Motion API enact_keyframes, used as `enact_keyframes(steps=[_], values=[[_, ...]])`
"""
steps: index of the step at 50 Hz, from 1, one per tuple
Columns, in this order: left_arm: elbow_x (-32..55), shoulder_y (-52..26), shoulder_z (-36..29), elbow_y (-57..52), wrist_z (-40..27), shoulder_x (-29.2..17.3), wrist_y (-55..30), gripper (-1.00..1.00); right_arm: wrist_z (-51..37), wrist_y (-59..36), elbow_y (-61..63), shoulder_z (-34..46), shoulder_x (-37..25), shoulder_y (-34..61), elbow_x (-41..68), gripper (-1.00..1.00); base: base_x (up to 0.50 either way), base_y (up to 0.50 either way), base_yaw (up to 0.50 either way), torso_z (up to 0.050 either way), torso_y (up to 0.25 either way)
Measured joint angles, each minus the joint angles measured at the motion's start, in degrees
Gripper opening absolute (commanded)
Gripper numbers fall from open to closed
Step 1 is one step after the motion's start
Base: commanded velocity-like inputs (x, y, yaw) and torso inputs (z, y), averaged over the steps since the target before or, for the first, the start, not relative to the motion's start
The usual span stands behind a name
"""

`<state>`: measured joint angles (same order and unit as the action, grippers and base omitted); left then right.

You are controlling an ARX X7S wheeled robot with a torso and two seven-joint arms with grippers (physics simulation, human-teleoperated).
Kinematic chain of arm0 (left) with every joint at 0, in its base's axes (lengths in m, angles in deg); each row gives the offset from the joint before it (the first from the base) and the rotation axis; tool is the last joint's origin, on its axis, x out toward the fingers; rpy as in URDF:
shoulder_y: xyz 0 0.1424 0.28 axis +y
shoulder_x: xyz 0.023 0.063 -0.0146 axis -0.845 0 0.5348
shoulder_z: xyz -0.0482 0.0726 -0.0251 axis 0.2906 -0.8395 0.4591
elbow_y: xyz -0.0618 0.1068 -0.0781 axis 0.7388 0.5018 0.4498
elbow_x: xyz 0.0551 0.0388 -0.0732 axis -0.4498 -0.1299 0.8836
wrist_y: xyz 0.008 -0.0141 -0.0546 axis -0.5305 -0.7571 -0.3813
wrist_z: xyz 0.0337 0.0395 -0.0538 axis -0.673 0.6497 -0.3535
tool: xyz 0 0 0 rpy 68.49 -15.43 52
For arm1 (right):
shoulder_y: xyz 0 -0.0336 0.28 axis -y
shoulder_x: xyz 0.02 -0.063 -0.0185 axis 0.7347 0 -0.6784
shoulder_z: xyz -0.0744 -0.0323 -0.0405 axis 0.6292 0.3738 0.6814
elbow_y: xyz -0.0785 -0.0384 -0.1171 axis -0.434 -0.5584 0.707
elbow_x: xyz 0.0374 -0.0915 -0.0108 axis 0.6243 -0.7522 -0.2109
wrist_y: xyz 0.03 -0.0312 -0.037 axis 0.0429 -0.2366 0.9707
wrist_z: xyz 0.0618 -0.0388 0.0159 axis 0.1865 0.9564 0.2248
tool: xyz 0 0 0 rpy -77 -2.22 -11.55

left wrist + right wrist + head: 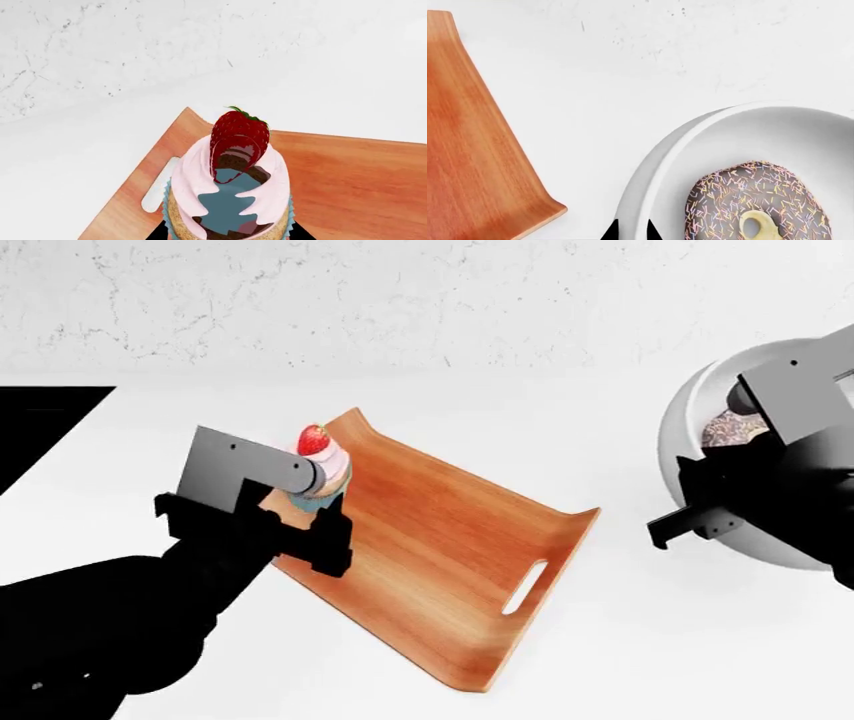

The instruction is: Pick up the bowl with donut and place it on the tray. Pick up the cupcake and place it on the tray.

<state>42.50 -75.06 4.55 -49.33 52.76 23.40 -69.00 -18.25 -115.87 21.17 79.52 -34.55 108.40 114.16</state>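
Now: left gripper (324,502) jaws clamped on cupcake (319,469), above tray (441,570) end. Right gripper (628,232) jaws straddling bowl (662,165) rim, grip unclear; donut (760,202) just inside; tray off sideways.

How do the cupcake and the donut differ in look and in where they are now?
The cupcake has pink frosting and a red strawberry; the donut is a flat ring with dark sprinkled topping. The cupcake is over the tray, at the left gripper; the donut lies in the white bowl, beside the tray. Both are small sweets.
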Motion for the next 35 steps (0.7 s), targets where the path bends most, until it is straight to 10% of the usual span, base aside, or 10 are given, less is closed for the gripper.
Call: enact_keyframes(steps=[35], values=[[-7.6,2.4,-3.9,7.4,4.8,1.3,6.9,-1.0,1.0,2.9,-0.7,0.8,-0.4,-1.7,-1.3,-1.0,0.0,0.0,0.0,0.0,0.001]])
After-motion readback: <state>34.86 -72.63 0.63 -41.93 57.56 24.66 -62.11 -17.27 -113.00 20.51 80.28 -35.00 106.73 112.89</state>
